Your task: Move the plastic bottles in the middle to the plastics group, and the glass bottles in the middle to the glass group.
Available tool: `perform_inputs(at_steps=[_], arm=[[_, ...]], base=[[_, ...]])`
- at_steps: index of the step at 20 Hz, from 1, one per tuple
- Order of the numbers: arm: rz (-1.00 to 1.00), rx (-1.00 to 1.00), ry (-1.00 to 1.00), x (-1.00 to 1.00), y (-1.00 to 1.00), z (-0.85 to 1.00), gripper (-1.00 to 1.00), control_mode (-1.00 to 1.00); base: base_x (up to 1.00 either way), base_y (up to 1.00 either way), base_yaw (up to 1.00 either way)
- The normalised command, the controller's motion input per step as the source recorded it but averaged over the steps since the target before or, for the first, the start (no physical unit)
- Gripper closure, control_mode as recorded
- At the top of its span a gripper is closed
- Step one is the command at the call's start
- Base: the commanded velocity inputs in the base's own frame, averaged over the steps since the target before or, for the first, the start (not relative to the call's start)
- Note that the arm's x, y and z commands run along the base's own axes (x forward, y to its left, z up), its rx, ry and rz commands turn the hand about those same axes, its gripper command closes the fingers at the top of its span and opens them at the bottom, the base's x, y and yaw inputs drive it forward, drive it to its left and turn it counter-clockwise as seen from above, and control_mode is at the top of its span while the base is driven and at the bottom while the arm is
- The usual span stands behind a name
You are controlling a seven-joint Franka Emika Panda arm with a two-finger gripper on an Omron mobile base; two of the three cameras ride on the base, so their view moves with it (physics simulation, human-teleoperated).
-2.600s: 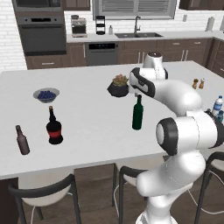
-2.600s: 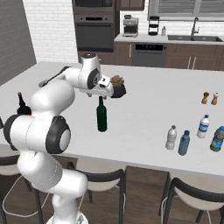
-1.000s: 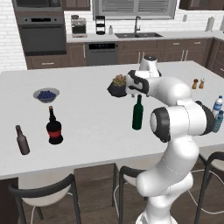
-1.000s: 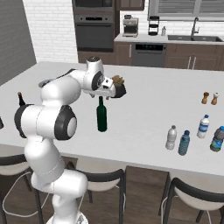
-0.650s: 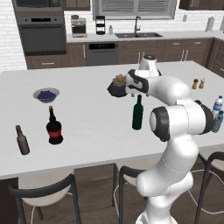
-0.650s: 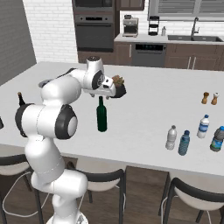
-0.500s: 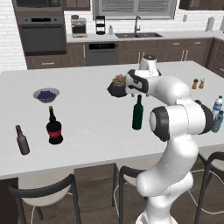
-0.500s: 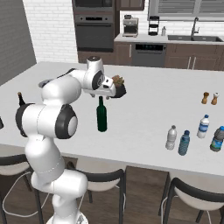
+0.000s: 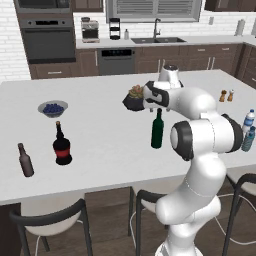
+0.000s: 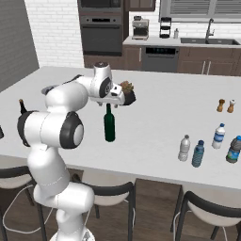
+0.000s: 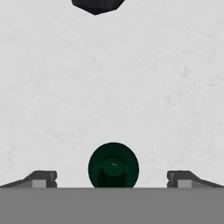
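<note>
Green bottle (image 11: 113, 165) stood upright on the tabletop (image 11: 109, 87), straight below our pincer (image 11: 113, 178); jaws wide, either side of its neck, holding nothing.

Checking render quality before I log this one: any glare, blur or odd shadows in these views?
Left base view: even light, no visible shadow beside the green bottle. Right base view: sharp, no glare on the counter. Hand view: crisp, bottle seen top-down between the open gripper tips.
</note>
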Motion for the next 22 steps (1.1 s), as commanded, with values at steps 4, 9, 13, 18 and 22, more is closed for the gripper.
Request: perform_inputs(at_steps=[4,9,13,18,22], arm=[[0.00,0.00,0.00,0.10,0.00,0.00,-1.00,-1.00],[0.00,0.00,0.00,0.08,0.00,0.00,-1.00,-1.00],[0.00,0.00,0.01,0.01,0.03,-0.01,1.00,-1.00],[0.01,0.00,0.05,0.00,0.03,-0.01,1.00,-1.00],[0.01,0.00,0.06,0.00,0.00,-0.07,1.00,-1.00]], base=[[0.00,0.00,0.00],[0.00,0.00,0.00],[0.00,0.00,0.00],[0.00,0.00,0.00],[0.00,0.00,0.00]])
